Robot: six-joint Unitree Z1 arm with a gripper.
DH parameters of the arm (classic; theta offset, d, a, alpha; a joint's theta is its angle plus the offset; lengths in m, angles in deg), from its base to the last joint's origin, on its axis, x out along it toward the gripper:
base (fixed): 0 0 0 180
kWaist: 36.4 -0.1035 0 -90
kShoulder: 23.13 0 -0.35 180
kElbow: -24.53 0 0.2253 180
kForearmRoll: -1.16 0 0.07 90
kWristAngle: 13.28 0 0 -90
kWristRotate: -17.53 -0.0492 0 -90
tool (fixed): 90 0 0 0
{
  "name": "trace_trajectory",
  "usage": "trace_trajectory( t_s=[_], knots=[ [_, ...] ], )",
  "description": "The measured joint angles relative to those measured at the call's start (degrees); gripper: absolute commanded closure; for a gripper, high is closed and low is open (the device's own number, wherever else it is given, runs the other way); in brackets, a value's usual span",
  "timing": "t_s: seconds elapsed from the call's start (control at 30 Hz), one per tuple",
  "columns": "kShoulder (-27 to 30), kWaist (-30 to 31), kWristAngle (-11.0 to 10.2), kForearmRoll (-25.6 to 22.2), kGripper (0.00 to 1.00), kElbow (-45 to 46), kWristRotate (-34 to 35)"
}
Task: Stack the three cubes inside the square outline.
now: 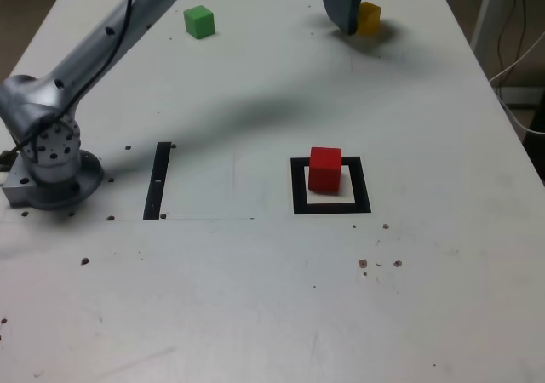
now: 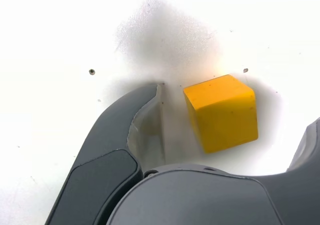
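1. At the far right of the counter [image 1: 255,315], as the exterior view shows it, the claw [image 1: 353,13] hangs low over the yellow cube [image 1: 370,17].
2. Claw state: jaws spread wide apart. The wrist view shows the yellow cube [image 2: 221,112] resting on the counter between the two jaws, with a gap of bare surface between the cube and the one jaw seen in full. The other jaw shows only at the picture's edge; contact on that side cannot be told.
3. Green cube [image 1: 199,21]: stands alone at the far side, toward the exterior view's left, well apart from the claw.
4. Red cube [image 1: 324,169]: sits inside the square outline [image 1: 300,187], on its pale centre, toward the far edge of the frame. Nothing rests on top of it.
5. Square outline position: mid-counter, right of centre in the exterior view.
6. Narrow black strip [image 1: 158,180]: lies flat to the left of the outline, near the arm's base [image 1: 51,166].
7. Arm: its grey links run from the base at the left up and out of the top of the exterior view.
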Motion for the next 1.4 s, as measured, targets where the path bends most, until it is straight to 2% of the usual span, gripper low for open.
trace_trajectory(
  t_s=[0.37, 0.57, 0.73, 0.9, 1.0, 1.13, 1.4],
  knots=[
    [-1.07, -0.03, 1.18, 1.72, 0.1, 0.0, 1.59],
    [-1.52, -0.17, 1.42, 2.59, 0.18, -0.01, 2.64],
    [-1.63, -0.23, 1.42, 3.84, 0.33, -0.01, 3.63],
    [-1.63, -0.38, 1.38, 4.44, 0.59, -0.02, 4.69],
    [-1.63, -0.62, 1.21, 5.37, 0.7, -0.01, 4.82],
    [-1.63, -0.68, 1.19, 7.38, 0.72, 0.19, 4.82],
    [-1.22, -0.66, 2.34, 7.56, 0.72, 0.98, 4.82]
  ],
)
